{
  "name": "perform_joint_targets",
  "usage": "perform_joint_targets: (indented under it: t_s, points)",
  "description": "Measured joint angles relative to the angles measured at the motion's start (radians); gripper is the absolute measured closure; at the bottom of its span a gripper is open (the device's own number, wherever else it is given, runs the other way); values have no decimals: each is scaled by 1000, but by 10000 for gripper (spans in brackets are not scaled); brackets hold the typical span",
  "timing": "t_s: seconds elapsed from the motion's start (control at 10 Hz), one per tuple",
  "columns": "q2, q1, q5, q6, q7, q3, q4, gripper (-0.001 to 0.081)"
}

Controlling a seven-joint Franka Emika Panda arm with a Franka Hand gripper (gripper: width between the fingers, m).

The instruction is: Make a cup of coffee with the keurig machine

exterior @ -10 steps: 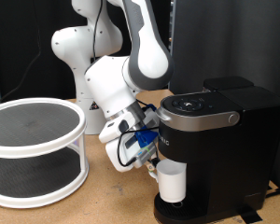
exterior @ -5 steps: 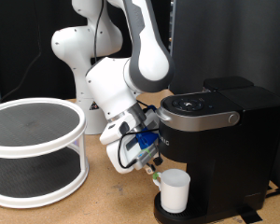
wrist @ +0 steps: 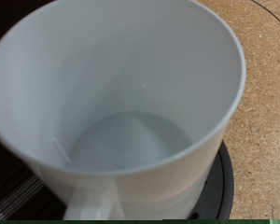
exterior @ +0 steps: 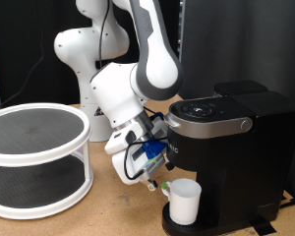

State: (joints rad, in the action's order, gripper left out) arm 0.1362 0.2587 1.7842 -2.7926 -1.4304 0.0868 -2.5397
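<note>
Your gripper (exterior: 159, 182) hangs low on the exterior view's left side of the keurig machine (exterior: 226, 147), its fingertips just beside the cup (exterior: 184, 200). You cannot tell from either view whether the fingers are spread or closed, since the wrist housing and blue cabling hide them in the exterior view and the wrist view shows none of them. Nothing can be seen between the fingers.

The cup stands upright on the machine's round drip base (exterior: 187, 226), under the brew head, just beyond your fingertips on the exterior view's right. In the wrist view the cup (wrist: 131, 103) fills nearly the whole picture: you look straight down into its bare white inside, with the handle stub at the rim and the dark base (wrist: 215, 191) curving around it on the cork-coloured table (wrist: 266, 112).

Well off from the hand, on the exterior view's left, a white two-tier round shelf (exterior: 34, 157) sits on the same table.
</note>
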Motion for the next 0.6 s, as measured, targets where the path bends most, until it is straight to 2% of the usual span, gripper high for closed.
perform_joint_targets:
  t_s: [0.1,0.2,0.3,0.6]
  points:
    - [-9,-2,-19,15,4,2,-10,120]
    - [-29,-6,-56,39,21,7,-29,26]
    - [-61,-14,-108,62,51,13,-55,3]
    - [-178,-45,-260,121,123,44,-146,1]
